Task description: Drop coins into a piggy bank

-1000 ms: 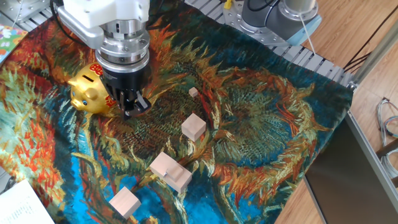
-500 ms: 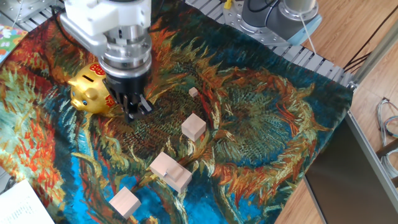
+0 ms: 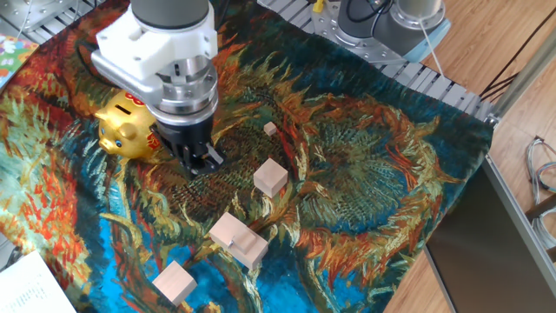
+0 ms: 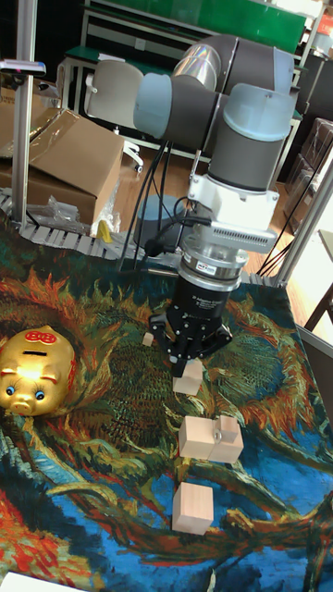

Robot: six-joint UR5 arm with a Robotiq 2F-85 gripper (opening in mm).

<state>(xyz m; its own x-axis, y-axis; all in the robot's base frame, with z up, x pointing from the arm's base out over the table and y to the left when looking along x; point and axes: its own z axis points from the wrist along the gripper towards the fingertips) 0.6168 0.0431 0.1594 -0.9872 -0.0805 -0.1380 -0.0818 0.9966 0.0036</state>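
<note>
piggy bank [image 3: 122, 132]: right flank hidden behind the claw [image 3: 198, 159]
claw jaws: gap too dark to judge
coins: too small to find

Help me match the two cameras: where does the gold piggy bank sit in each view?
Fixed view: the piggy bank is at upper left, its right side partly hidden behind the gripper.
Tall fixed view: the piggy bank lies at the left edge, mid-height, slightly cut off and well apart from the gripper.
Shared landmark: the joined pair of wooden blocks.
</note>
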